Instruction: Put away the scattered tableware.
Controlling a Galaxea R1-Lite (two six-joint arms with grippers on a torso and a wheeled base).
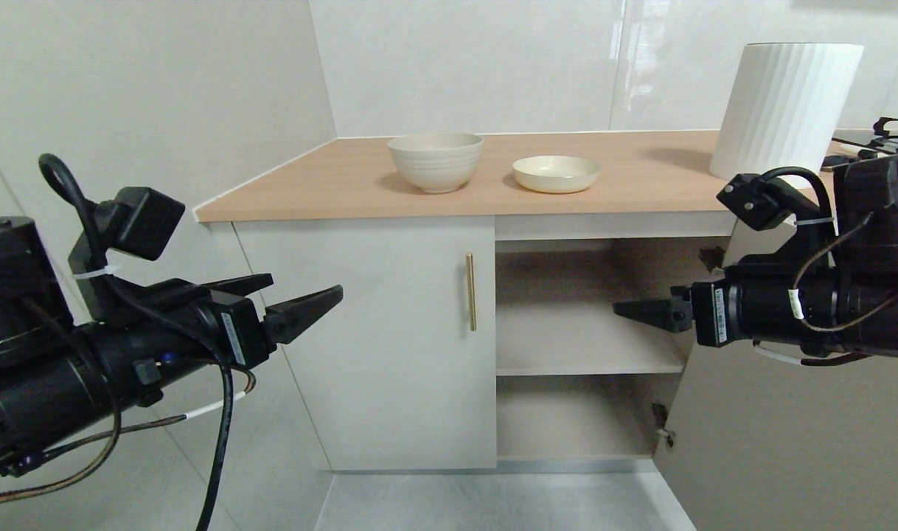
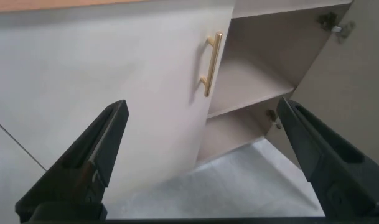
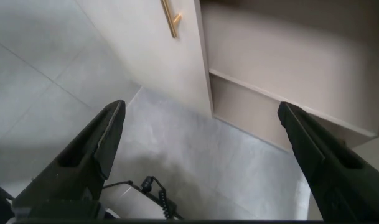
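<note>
Lower left, the left gripper [image 1: 307,283] and, mid right, the right gripper [image 3: 200,106] gape wide and empty, so the first pickup seems pending: one must rise to the bowl [image 1: 435,161] or dish [image 1: 556,173] on the counter [image 1: 331,184], upper centre.

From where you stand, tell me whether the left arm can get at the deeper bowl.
Probably yes: the left gripper is open and empty, and the bowl stands unblocked near the front of the counter; the arm must rise first.
</note>
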